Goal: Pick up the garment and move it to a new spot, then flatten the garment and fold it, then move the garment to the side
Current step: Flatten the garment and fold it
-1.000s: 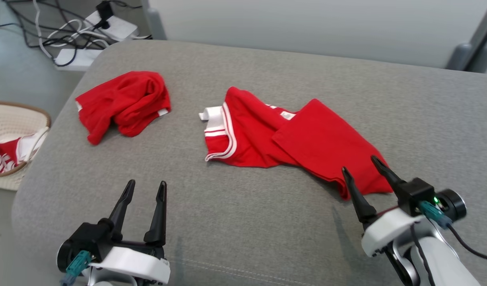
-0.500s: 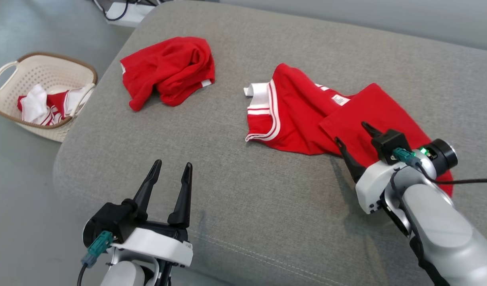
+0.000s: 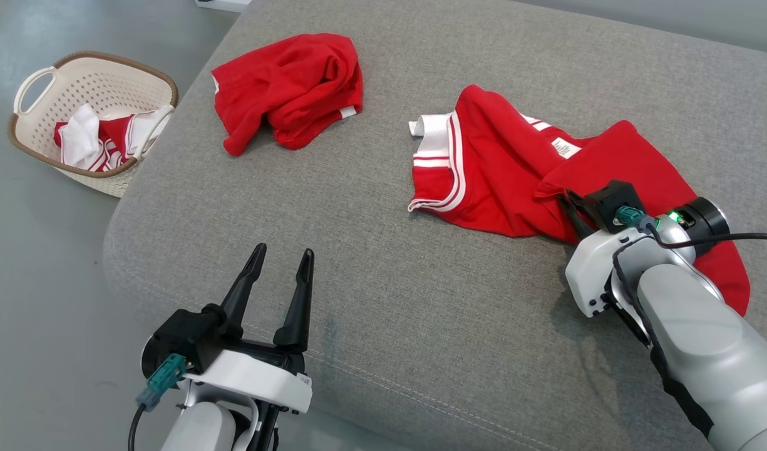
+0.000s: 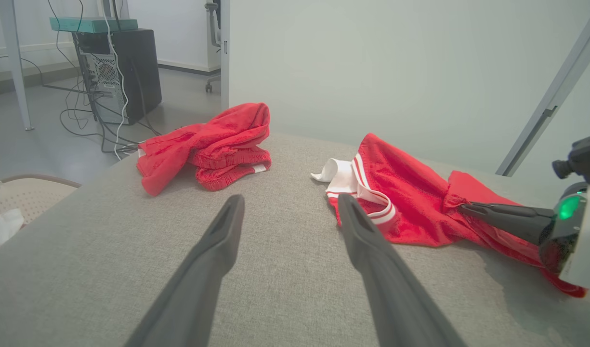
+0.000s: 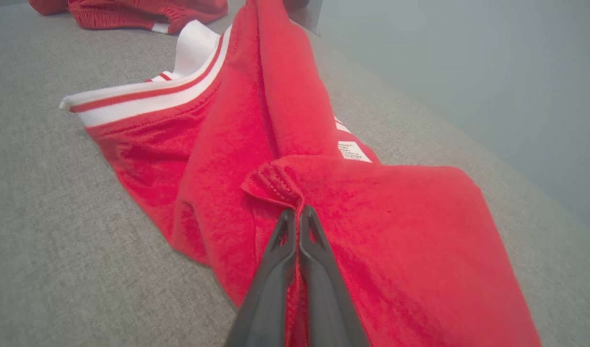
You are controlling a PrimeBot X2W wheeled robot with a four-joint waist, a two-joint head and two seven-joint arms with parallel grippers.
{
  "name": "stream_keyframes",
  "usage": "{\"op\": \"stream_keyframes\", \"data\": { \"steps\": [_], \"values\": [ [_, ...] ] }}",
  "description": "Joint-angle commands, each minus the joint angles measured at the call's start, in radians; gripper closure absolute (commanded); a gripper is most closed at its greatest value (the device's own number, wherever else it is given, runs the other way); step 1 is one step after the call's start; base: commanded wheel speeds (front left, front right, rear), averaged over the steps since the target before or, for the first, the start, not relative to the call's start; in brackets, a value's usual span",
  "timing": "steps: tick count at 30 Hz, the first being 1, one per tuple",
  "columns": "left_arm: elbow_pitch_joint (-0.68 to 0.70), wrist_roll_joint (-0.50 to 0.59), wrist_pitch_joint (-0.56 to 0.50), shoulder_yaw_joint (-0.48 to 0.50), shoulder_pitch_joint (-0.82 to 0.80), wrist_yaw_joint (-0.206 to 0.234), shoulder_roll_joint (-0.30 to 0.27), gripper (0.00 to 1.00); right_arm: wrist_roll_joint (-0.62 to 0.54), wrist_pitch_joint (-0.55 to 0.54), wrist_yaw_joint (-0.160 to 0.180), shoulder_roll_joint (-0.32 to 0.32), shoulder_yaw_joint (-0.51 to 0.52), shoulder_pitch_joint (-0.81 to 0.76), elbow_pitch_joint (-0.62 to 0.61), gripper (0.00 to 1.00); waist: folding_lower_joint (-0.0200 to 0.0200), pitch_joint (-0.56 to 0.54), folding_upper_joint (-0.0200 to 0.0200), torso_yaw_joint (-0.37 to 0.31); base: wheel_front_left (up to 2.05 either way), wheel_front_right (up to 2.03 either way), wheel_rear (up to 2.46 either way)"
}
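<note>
Okay, right gripper [image 5: 295, 214] is pinched tight on a hem fold of the red fabric garment with white striped trim [image 3: 483, 169], which lies on the grey fabric cushion [image 3: 389, 300]. Garment's long axis runs away and leftward from that grip. Left gripper [image 3: 280, 260] is spread wide, empty and well apart.

Bright, even, diffuse light — shadows are soft, a faint one on the grey cushion [image 3: 421, 300] beside the right gripper [image 3: 565, 200]. Head view sharp; the 2 wrist views bow at edges, slightly soft.

Garment [image 3: 489, 169] right of heap [image 3: 289, 88] (basket [image 3: 108, 57] leftmost).
</note>
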State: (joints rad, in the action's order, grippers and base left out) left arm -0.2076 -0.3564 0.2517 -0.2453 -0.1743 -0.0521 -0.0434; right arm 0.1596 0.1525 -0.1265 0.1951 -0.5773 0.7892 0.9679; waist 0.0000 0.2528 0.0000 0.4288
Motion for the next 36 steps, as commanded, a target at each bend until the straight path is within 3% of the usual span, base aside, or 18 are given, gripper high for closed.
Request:
{"op": "stream_keyframes", "data": {
  "steps": [1, 10, 21, 32, 36],
  "values": [
    [0.018, 0.01, 0.01, 0.037, -0.04, -0.003, -0.008, 0.0, 0.018, -0.005, -0.004, -0.018, -0.023, 0.021, -0.003, 1.0, 0.0, -0.002, 0.0, -0.008, 0.0, 0.0, 0.0],
    [0.019, 0.002, 0.01, 0.034, -0.04, 0.006, -0.007, 0.0, 0.096, 0.006, -0.004, 0.005, 0.007, 0.037, -0.026, 1.0, 0.0, -0.01, 0.0, -0.039, 0.0, 0.0, 0.0],
    [0.022, 0.032, 0.01, 0.065, -0.034, 0.0, -0.007, 0.0, 0.2, -0.03, -0.004, 0.091, 0.077, -0.052, -0.218, 1.0, 0.0, -0.017, 0.0, -0.144, 0.0, 0.0, 0.0],
    [0.012, 0.061, 0.01, 0.07, -0.048, -0.014, -0.007, 0.0, 0.324, -0.04, -0.004, 0.133, 0.325, -0.178, -0.275, 1.0, 0.0, -0.014, 0.0, -0.217, 0.0, 0.0, 0.0],
    [0.008, 0.07, 0.01, 0.072, -0.056, -0.019, -0.007, 0.0, 0.37, -0.03, -0.004, 0.126, 0.36, -0.18, -0.265, 1.0, 0.0, -0.001, 0.0, -0.237, 0.0, 0.0, 0.0]
  ]
}}
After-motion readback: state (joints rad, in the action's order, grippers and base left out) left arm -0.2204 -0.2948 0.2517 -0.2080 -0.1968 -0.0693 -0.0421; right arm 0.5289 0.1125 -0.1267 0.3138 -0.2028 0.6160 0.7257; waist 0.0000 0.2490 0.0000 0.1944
